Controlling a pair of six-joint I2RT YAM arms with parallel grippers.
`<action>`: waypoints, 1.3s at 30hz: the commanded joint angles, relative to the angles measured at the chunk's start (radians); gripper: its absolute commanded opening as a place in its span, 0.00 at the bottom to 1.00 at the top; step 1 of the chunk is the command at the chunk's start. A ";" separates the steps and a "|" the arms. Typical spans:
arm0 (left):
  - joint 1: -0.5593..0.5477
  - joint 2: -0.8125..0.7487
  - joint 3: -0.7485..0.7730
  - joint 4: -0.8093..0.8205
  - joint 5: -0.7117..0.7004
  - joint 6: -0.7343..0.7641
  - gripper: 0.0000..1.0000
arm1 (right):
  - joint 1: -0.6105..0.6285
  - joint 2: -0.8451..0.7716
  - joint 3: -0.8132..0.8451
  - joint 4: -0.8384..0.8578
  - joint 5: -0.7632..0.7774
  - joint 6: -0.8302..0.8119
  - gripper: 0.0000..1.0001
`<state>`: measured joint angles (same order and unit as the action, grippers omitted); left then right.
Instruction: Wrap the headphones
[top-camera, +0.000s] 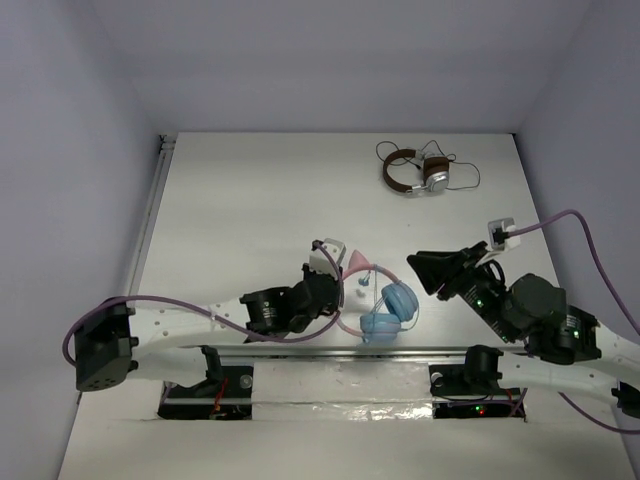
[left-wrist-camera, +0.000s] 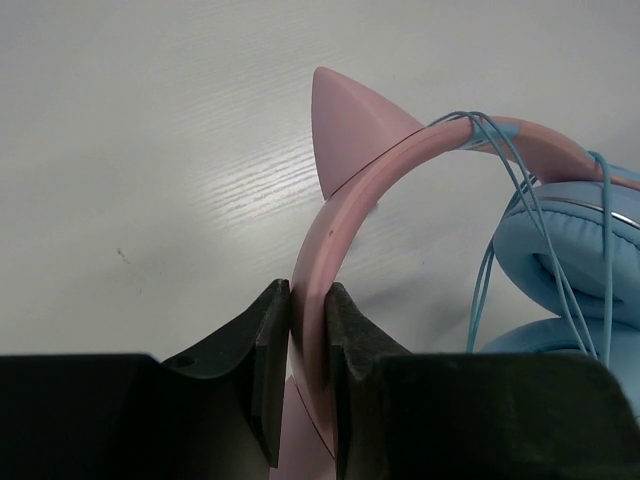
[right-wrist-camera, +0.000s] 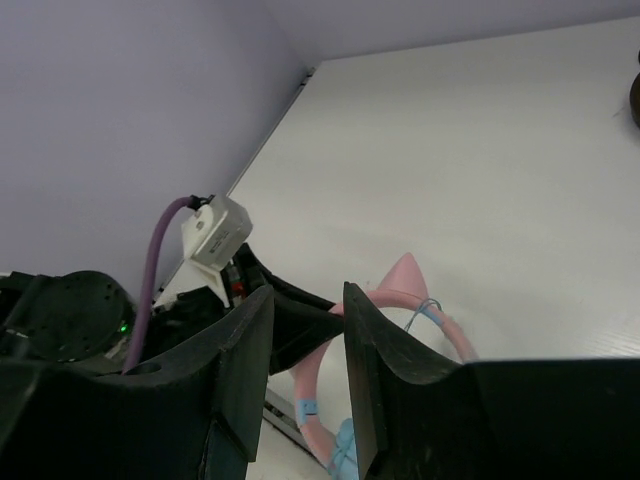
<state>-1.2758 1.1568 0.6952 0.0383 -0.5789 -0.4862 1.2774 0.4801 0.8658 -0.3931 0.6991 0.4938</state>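
Note:
The headphones (top-camera: 398, 302) lie near the table's front edge, with light blue ear cups (left-wrist-camera: 565, 255) and a pink cat-eared headband (left-wrist-camera: 335, 225). The thin pale-blue cable (left-wrist-camera: 497, 190) loops over the headband and hangs down by the cups. My left gripper (top-camera: 338, 285) is shut on the headband, which shows pinched between its pads in the left wrist view (left-wrist-camera: 308, 300). My right gripper (top-camera: 423, 275) is open and empty, to the right of the ear cups. In the right wrist view (right-wrist-camera: 308, 320) it points at the headband (right-wrist-camera: 448, 328) and at the left gripper.
Smaller brown-and-silver headphones (top-camera: 415, 172) with a dark cable lie at the far right of the table. A metal rail (top-camera: 340, 352) runs along the near edge, just in front of the blue headphones. Purple walls enclose the table.

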 joint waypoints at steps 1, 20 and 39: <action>0.068 0.029 0.003 0.207 0.043 -0.057 0.00 | -0.001 0.043 -0.019 0.074 -0.007 -0.008 0.40; 0.388 0.363 0.033 0.474 0.214 0.015 0.02 | -0.001 0.244 -0.071 0.358 0.003 -0.100 0.40; 0.529 0.279 0.010 0.402 0.234 -0.025 0.62 | -0.001 0.313 -0.037 0.401 0.109 -0.152 0.31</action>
<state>-0.7444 1.5394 0.7113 0.4271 -0.3370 -0.4995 1.2774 0.8192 0.7883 -0.0341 0.7349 0.3485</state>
